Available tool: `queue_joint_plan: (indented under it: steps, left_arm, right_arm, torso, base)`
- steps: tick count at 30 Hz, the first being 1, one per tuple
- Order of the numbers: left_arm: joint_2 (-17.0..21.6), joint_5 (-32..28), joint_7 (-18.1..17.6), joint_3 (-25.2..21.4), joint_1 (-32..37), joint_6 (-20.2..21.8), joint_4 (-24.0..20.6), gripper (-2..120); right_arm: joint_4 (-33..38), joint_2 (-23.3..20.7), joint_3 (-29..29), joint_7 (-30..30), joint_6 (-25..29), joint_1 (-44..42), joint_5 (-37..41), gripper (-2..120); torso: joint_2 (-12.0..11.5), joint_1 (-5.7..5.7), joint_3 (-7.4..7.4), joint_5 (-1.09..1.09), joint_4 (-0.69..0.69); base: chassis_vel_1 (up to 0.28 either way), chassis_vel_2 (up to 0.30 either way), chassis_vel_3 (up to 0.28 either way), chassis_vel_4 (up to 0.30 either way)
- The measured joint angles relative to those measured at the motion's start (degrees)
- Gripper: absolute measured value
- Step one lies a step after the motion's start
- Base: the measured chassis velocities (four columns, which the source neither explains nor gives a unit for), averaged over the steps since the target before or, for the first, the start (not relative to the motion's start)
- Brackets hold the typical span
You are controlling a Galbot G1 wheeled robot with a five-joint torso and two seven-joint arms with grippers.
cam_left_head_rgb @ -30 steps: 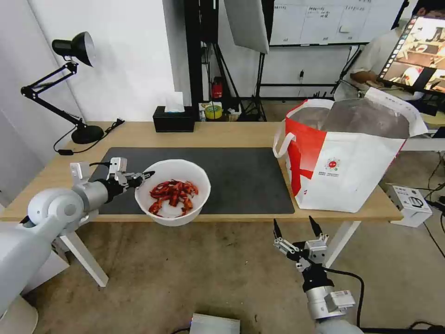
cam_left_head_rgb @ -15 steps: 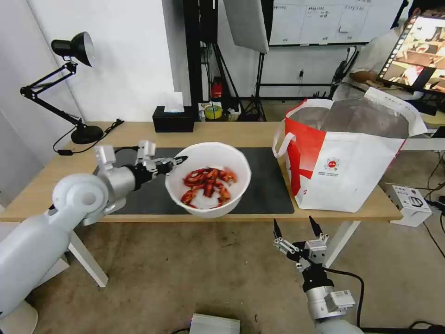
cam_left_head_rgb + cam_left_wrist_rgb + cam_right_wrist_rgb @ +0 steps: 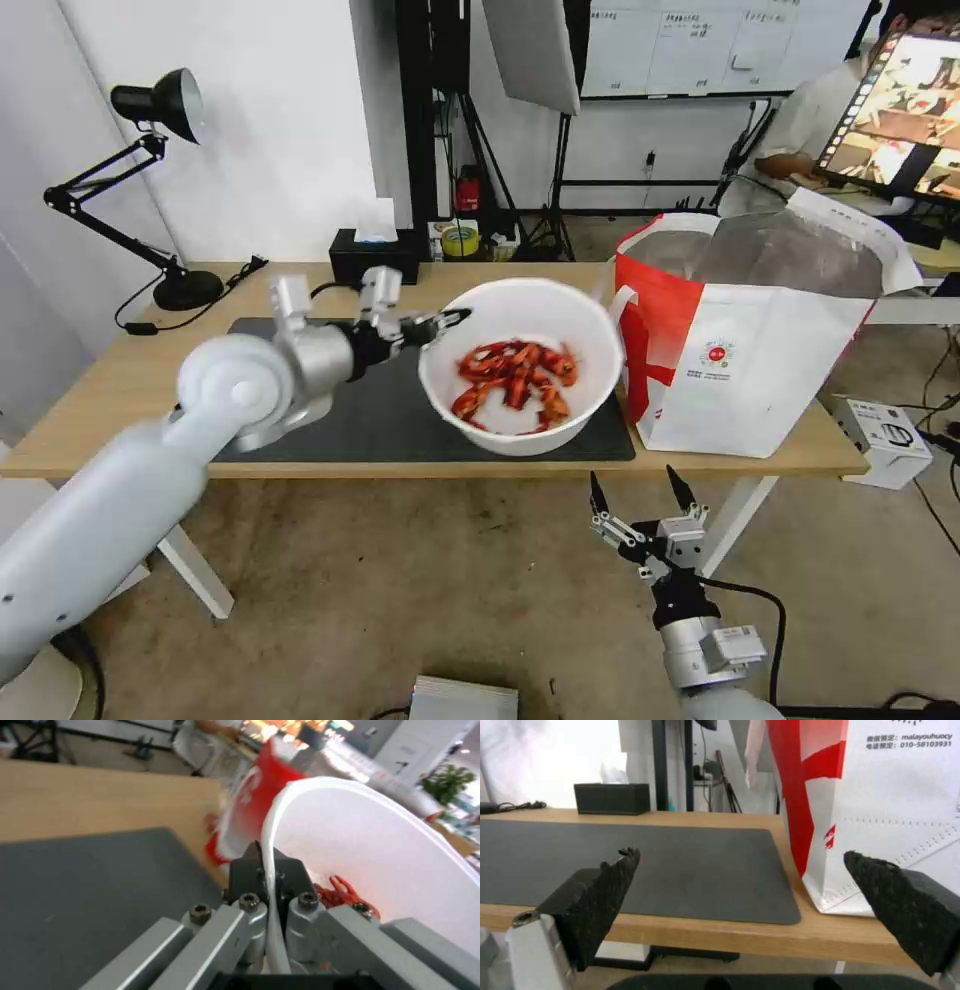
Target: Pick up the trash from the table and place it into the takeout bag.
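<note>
A white round bowl (image 3: 520, 420) of red shells (image 3: 512, 376) hangs in the air above the dark grey mat (image 3: 380, 420), just left of the takeout bag (image 3: 770, 340). My left gripper (image 3: 455, 319) is shut on the bowl's left rim; in the left wrist view the gripper (image 3: 266, 859) pinches the thin white rim of the bowl (image 3: 370, 847) between black pads, with the shells (image 3: 340, 894) inside. The bag stands open on the table (image 3: 480, 285) at the right end, foil lining showing. My right gripper (image 3: 640, 490) is parked below the table's front edge, open and holding nothing.
A black tissue box (image 3: 375, 255) stands at the table's back edge and a black desk lamp (image 3: 150, 180) at the back left. In the right wrist view the mat (image 3: 630, 870) and the bag (image 3: 880, 813) lie ahead. A person sits at a screen behind the bag.
My left arm has carried the bowl up and to the right, from the table's front left edge to a spot right beside the bag. The right arm has not moved.
</note>
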Motion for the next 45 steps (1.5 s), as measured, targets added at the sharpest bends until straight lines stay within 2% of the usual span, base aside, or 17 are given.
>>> queue_joint_plan:
  steps: [3, 7, 10, 19, 25, 28, 29, 31, 35, 38, 39, 45]
  left_arm:
    - [-3.8, -1.61, -1.67, 4.75, -6.14, -0.15, 2.97, 0]
    - [-6.34, -2.54, -2.07, 7.52, -9.49, -0.19, 5.06, 0]
    - [-9.78, -4.0, -3.01, 11.03, -14.24, -0.39, 8.39, 0]
    - [-16.54, -7.62, -3.81, 15.88, -24.9, -1.36, 14.55, 0]
    - [-20.47, -9.13, -4.03, 17.93, -29.3, -1.63, 18.32, 0]
    - [-24.63, -9.83, -4.6, 19.54, -31.61, -1.79, 22.18, 0]
    - [-24.63, -9.83, -4.6, 19.54, -31.61, -1.79, 22.18, 0]
    - [-28.06, -10.06, -4.74, 20.03, -32.78, -1.95, 25.36, 0]
    - [-30.93, -10.06, -5.02, 20.17, -33.68, -2.36, 28.49, 0]
    - [-35.18, -9.85, -5.73, 20.03, -34.75, -2.99, 33.0, 0]
    - [-35.18, -9.85, -5.73, 20.03, -34.75, -2.99, 33.0, 0]
    - [-41.79, -9.11, -8.45, 19.23, -35.88, -4.37, 39.3, 0]
  right_arm:
    - [0.0, 0.0, 0.0, 0.0, 0.0, 0.0, 0.0, 100]
    - [0.0, 0.0, 0.0, 0.0, 0.0, 0.0, 0.0, 100]
    - [0.0, 0.0, 0.0, 0.0, 0.0, 0.01, 0.0, 100]
    - [0.0, 0.0, 0.0, 0.0, 0.0, 0.0, 0.0, 100]
    - [0.0, 0.0, 0.0, 0.0, 0.0, 0.01, 0.0, 100]
    - [0.0, 0.0, 0.0, 0.0, 0.0, 0.0, 0.0, 100]
    - [0.0, 0.0, 0.0, 0.0, 0.0, 0.0, 0.0, 100]
    - [0.0, 0.0, 0.0, 0.0, 0.0, 0.0, 0.0, 100]
    - [0.0, 0.0, -0.01, 0.0, 0.0, 0.0, 0.0, 100]
    - [0.0, 0.0, 0.0, 0.0, 0.0, 0.0, 0.0, 100]
    - [0.0, 0.0, 0.0, 0.0, 0.0, 0.0, 0.0, 100]
    - [0.0, 0.0, 0.0, 0.0, 0.0, 0.0, 0.0, 100]
  torso:
    - [0.0, 0.0, 0.0, 0.0, -0.01]
    - [0.0, 0.0, 0.0, 0.0, -0.01]
    - [0.0, 0.0, 0.0, -0.02, 0.0]
    - [0.0, 0.0, -0.01, 0.0, -0.01]
    - [0.0, 0.0, -0.01, 0.0, 0.0]
    - [0.0, 0.0, 0.0, 0.0, 0.0]
    - [0.0, 0.0, 0.0, 0.0, 0.0]
    - [0.0, 0.0, 0.0, 0.0, -0.01]
    - [0.0, 0.0, 0.0, 0.01, -0.01]
    - [0.0, 0.0, 0.0, 0.0, 0.0]
    - [0.0, 0.0, 0.0, 0.0, 0.0]
    - [0.0, 0.0, 0.0, 0.0, -0.01]
  base:
    - [0.0, 0.0, 0.0, 0.0]
    - [0.0, 0.0, 0.0, 0.0]
    - [0.0, 0.0, 0.0, 0.0]
    - [0.0, 0.0, 0.0, 0.0]
    - [0.0, 0.0, 0.0, 0.0]
    - [0.0, 0.0, 0.0, 0.0]
    - [0.0, 0.0, 0.0, 0.0]
    - [0.0, 0.0, 0.0, 0.0]
    - [0.0, 0.0, 0.0, 0.0]
    - [0.0, 0.0, 0.0, 0.0]
    - [0.0, 0.0, 0.0, 0.0]
    - [0.0, 0.0, 0.0, 0.0]
